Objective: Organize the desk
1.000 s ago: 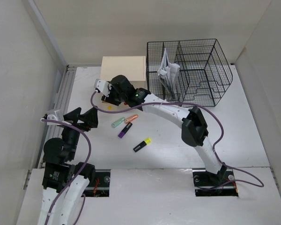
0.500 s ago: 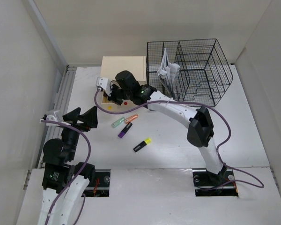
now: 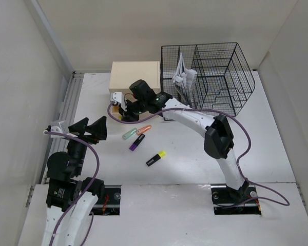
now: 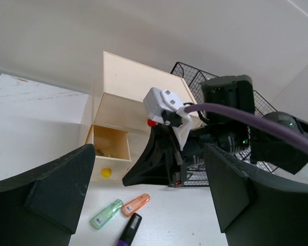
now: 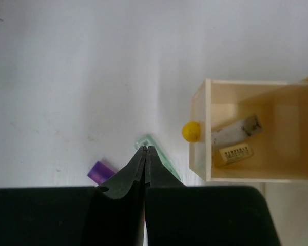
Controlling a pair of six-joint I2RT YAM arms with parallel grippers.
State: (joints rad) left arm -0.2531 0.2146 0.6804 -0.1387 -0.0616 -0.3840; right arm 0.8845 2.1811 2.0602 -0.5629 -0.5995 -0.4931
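Observation:
The white desk (image 3: 256, 143) carries a beige wooden drawer box (image 3: 135, 76) at the back. Its bottom drawer (image 5: 256, 169) stands pulled open, with a yellow knob (image 5: 192, 131) and two small erasers (image 5: 235, 152) inside. My right gripper (image 5: 145, 148) hangs shut and empty just in front of that drawer, above a green highlighter (image 5: 169, 166) and a purple one (image 5: 101, 171). An orange highlighter (image 3: 143, 129) and a yellow-and-black one (image 3: 156, 158) lie nearby. My left gripper (image 3: 90, 128) waits wide open at the left, holding nothing, its fingers (image 4: 56, 189) pointing at the drawer box (image 4: 138, 82).
A black wire mesh organizer (image 3: 208, 77) with folded papers (image 3: 184, 77) stands at the back right, beside the drawer box. A metal rail (image 3: 66, 118) runs along the desk's left edge. The right arm (image 3: 195, 120) arches over the middle of the desk.
The right gripper's jaws have closed from half open to shut with nothing between them, and it has shifted slightly away from the drawer box. The left arm has not moved.

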